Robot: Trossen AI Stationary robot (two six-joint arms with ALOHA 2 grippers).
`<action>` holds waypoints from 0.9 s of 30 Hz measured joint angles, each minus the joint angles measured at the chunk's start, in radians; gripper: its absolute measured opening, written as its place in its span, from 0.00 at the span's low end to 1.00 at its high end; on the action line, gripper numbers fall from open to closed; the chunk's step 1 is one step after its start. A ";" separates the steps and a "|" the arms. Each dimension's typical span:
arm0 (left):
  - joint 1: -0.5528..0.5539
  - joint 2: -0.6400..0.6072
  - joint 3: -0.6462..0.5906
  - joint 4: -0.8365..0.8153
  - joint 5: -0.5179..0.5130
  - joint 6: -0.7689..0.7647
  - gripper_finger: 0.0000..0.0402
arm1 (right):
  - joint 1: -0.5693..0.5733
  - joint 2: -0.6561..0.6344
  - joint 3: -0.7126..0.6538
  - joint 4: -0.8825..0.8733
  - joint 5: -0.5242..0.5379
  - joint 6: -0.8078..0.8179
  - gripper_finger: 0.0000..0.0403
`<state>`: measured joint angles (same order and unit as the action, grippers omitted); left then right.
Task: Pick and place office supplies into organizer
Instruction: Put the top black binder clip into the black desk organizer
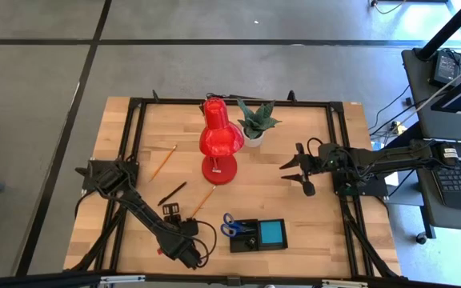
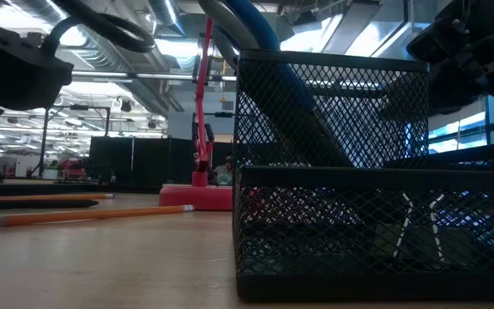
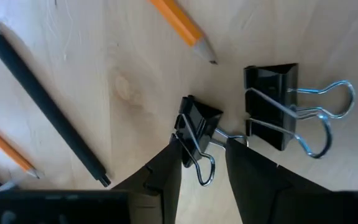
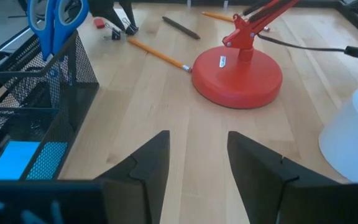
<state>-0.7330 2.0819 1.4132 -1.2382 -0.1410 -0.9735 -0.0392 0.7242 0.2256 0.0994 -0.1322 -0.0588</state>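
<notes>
Steel binder clip, small, light and rigid, is straddled by the part-open fingers of the left end effector near the worktop's front edge, left of the mesh organizer; whether it is gripped yet cannot be told. Its black body is best pinched, the wire loops being slippery. Its loops point back toward the wrist, and the right end effector waits open near the worktop's right edge.
</notes>
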 joint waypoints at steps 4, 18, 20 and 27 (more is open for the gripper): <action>0.000 -0.003 0.000 0.004 0.002 -0.002 0.23 | 0.000 0.000 0.000 -0.005 0.000 0.001 0.41; 0.000 -0.006 0.002 -0.003 0.002 -0.011 0.06 | 0.000 0.000 0.000 -0.007 0.000 0.001 0.41; 0.000 -0.007 0.002 -0.003 0.002 -0.011 0.06 | 0.000 0.000 0.000 -0.008 0.000 0.001 0.41; 0.000 -0.007 0.017 -0.004 0.004 -0.011 0.05 | 0.000 0.000 0.000 -0.008 0.000 0.001 0.41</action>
<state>-0.7330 2.0754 1.4302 -1.2421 -0.1366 -0.9844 -0.0395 0.7242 0.2256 0.0917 -0.1322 -0.0578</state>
